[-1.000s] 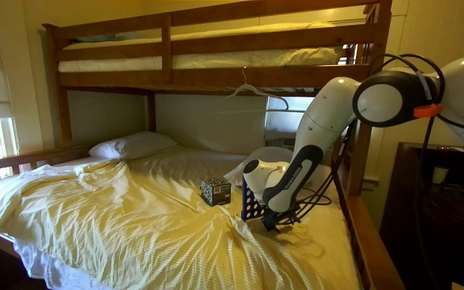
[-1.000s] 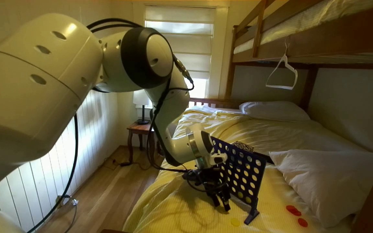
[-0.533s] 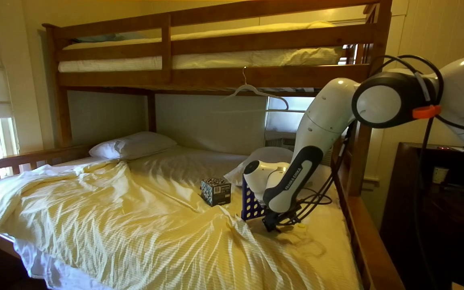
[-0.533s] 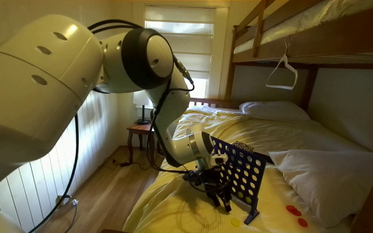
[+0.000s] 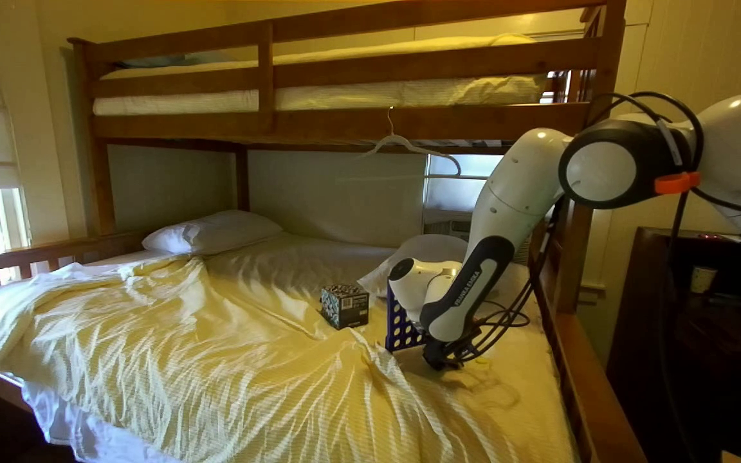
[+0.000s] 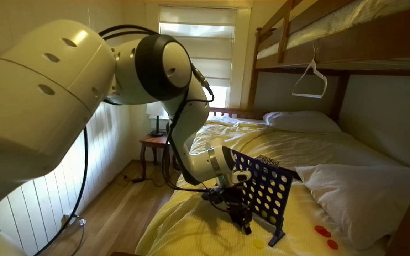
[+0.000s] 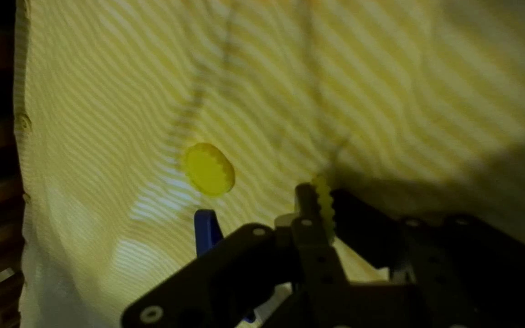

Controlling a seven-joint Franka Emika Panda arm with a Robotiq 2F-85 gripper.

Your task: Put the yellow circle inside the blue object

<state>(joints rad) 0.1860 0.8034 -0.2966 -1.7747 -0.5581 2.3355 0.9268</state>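
In the grip of the hand (image 7: 324,197), a yellow circle (image 7: 325,210) edge-on, long axis along the fingers (image 7: 306,202).

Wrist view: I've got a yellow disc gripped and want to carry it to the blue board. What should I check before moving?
1. Yellow disc in the gripper: ok, pinched edge-on.
2. Grip firm enough to lift: cannot tell.
3. Disc free of the striped bedding: cannot tell; contact is unclear in the wrist view.
4. Loose yellow disc clear of the gripper: ok, lying apart on the bedding.
5. Blue Connect Four-style grid standing: ok, in an exterior view.
6. Disc raised to the grid's top: not ok; the gripper is low, beside the grid.
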